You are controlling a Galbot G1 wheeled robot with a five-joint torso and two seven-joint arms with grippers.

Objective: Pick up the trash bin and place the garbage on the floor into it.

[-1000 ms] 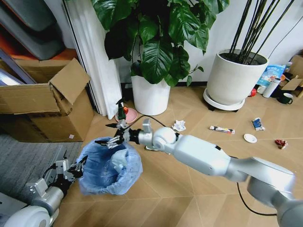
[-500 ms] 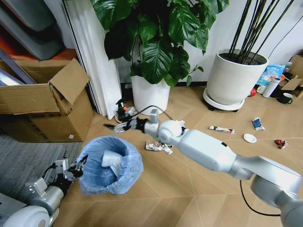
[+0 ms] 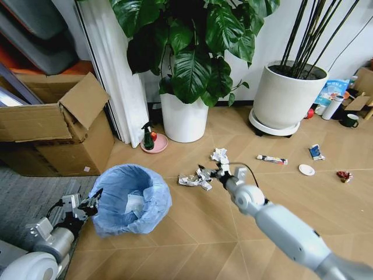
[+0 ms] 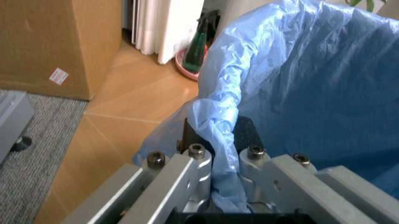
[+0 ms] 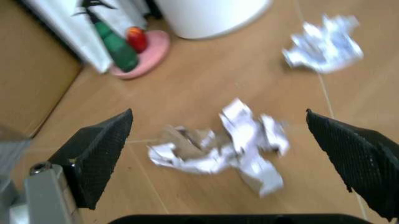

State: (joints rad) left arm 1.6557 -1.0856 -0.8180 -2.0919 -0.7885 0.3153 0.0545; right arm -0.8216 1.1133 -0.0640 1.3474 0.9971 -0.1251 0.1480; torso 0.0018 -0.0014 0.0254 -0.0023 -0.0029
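My left gripper [image 4: 224,186] is pinched on the rim of the small round bin lined with crinkled light-blue plastic [image 3: 131,198], white scrap already inside. My right gripper [image 5: 231,140], fingers spread wide and empty, hangs just above the crumpled white-and-brown paper wad [image 3: 195,179] on the tan chevron wood floor [image 3: 198,233]. I judge most litter remains: another white wad [image 3: 220,155], a flat tube [image 3: 272,158], a white disc [image 3: 306,170] beyond. Bare boards ring the wad.

Silver arms, seemingly black-padded hands
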